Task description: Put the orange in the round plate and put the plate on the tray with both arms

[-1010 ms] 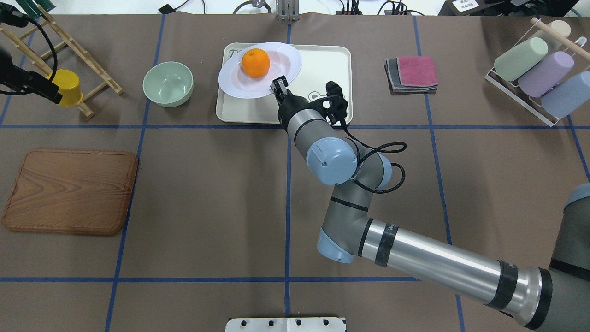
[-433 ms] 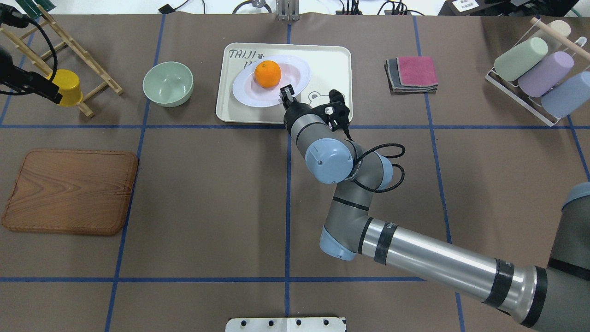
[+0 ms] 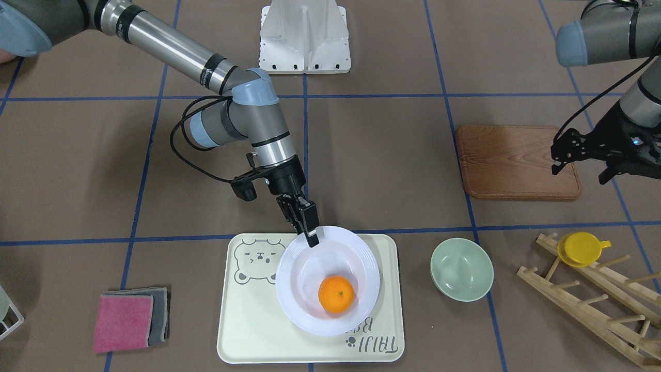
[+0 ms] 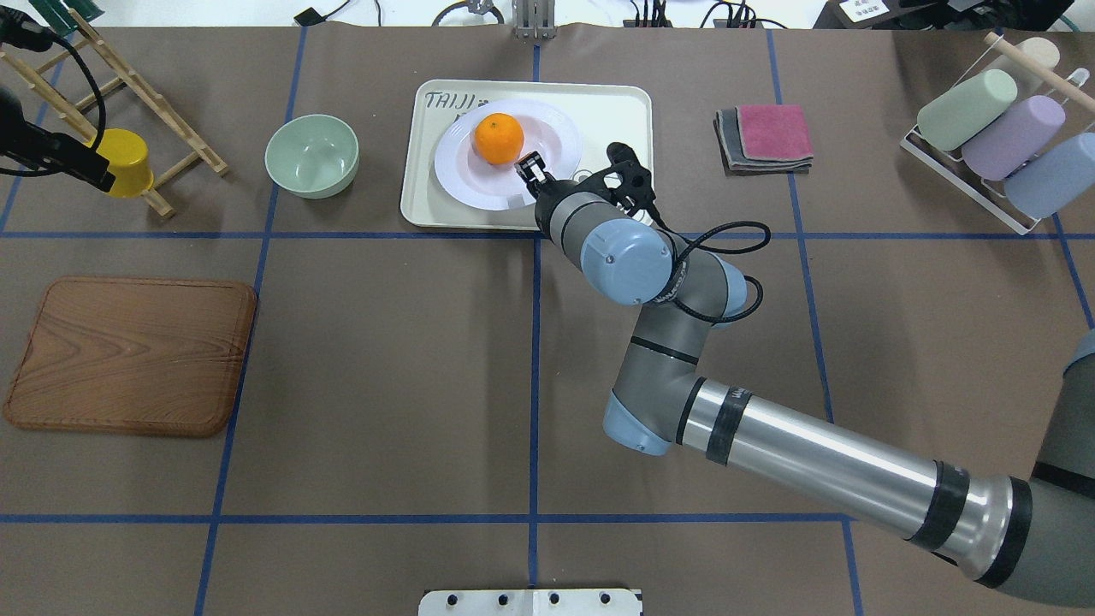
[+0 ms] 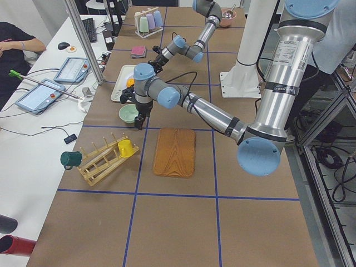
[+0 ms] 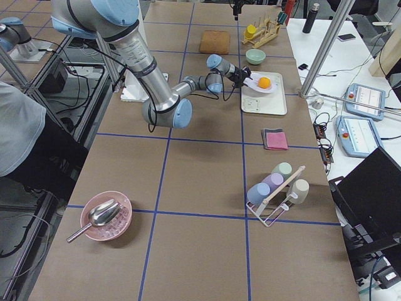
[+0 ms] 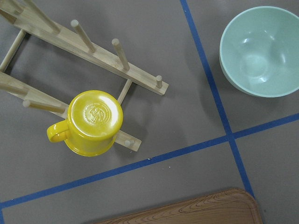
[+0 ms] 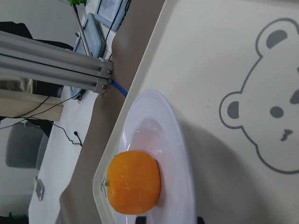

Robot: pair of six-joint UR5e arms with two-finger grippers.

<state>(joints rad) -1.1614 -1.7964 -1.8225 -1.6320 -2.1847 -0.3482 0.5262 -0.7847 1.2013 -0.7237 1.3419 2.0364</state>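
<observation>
The orange [image 3: 336,294] lies in the glossy white round plate [image 3: 363,257], and the plate rests on the cream bear tray [image 3: 248,320]. My right gripper [image 3: 311,235] is opening at the plate's rim on the side nearest the robot; from overhead it [image 4: 530,165] sits just right of the orange [image 4: 498,139]. The right wrist view shows the orange [image 8: 133,182] in the plate [image 8: 180,154] beside the tray's bear face. My left gripper [image 3: 579,173] hovers open and holding nothing, far off over the wooden board's end.
A pale-green bowl [image 4: 311,156] stands left of the tray [image 4: 616,120]. Further left are a wooden rack with a yellow cup [image 4: 126,161] and a brown board [image 4: 131,354]. Folded cloths [image 4: 767,137] and a rack of pastel cups [image 4: 997,137] lie to the right.
The right gripper has carried the plate with the orange rightward and down, from over the tray's left corner to rest on the tray. The left arm has not moved.
</observation>
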